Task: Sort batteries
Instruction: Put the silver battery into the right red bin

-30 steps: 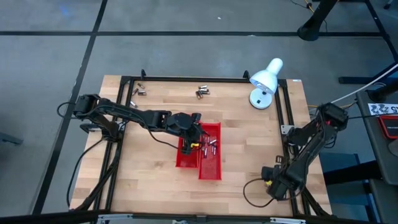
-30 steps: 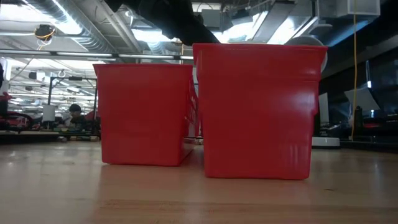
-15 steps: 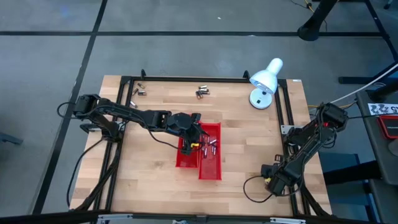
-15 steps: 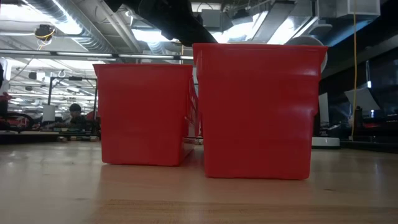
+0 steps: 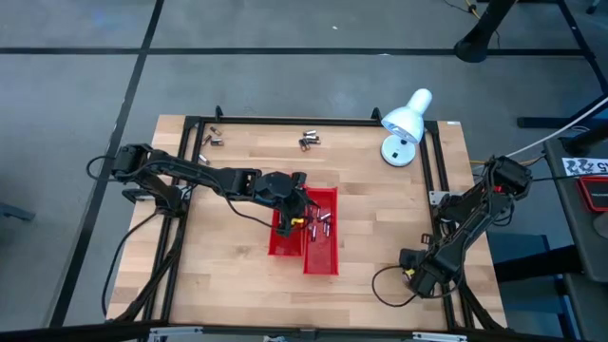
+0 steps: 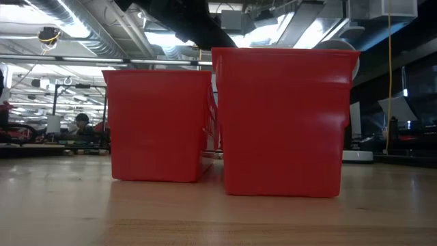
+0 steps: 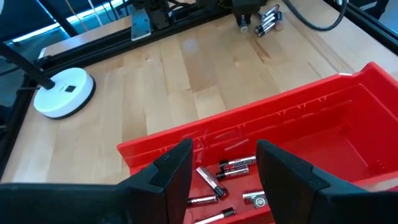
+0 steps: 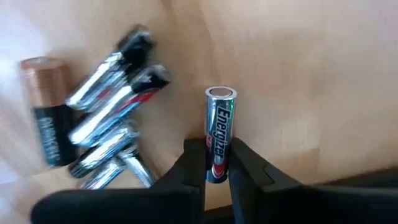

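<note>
The right gripper [image 8: 216,163] is closed on a battery [image 8: 219,134], a silver cell with black lettering. The fingers [image 8: 189,168] pinch its lower half, so its capped end stands out free in front of the tips. This kind of hold leaves most of the cell visible, and I judge it makes it easy to lower the battery into a tray. Just beside the tips, more loose batteries [image 8: 115,84] lie in a heap on the wooden table [image 8: 298,74]. Next to that heap is a thicker copper-and-black cell [image 8: 45,106]. In the high view the right gripper [image 5: 415,275] is low at the table's near right corner, well apart from the trays.

The left gripper [image 7: 224,171] stands half open and holds nothing. It hovers directly above the red trays [image 7: 348,118], and several batteries [image 7: 235,167] lie on the tray floor below its fingers. I think it has the place of a drop, or it waits there. Beyond the trays, near the far edge, a small group of batteries [image 7: 266,20] is not sorted yet. A white lamp [image 5: 407,119] stands at the far right corner. The sorting seems only partly done.
</note>
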You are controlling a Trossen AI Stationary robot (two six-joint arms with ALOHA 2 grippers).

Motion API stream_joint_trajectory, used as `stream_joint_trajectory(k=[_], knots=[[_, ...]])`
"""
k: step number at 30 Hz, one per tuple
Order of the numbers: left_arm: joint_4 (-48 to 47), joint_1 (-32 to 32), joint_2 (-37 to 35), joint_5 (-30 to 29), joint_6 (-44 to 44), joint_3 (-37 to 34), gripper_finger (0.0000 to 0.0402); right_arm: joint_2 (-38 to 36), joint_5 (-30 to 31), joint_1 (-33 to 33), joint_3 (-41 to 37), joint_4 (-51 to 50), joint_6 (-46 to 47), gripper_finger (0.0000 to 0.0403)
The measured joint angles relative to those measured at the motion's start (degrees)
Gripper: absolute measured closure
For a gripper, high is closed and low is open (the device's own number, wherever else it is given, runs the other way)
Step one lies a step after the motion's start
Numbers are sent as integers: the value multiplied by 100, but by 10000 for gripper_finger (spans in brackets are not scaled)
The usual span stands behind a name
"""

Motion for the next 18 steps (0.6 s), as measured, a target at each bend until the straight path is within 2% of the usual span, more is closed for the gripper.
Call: stream_joint_trajectory(k=[3, 5, 8, 15, 18], knots=[[-135, 0, -130, -76, -74, 1, 235, -61, 368, 4, 257, -909, 120, 367], [-333, 0, -237, -108, -171, 0, 235, -133, 657, 0, 620, -1173, 240, 367], [-640, -9, -399, -125, -440, 0, 235, -258, 1257, 0, 1105, -1869, 349, 367], [-1373, -222, -547, -286, -997, -7, 235, -396, 3924, -86, 2234, -1870, 206, 367], [-1477, -376, -578, -515, -1149, -3, 235, -404, 4532, -441, 2342, -1505, -383, 367]])
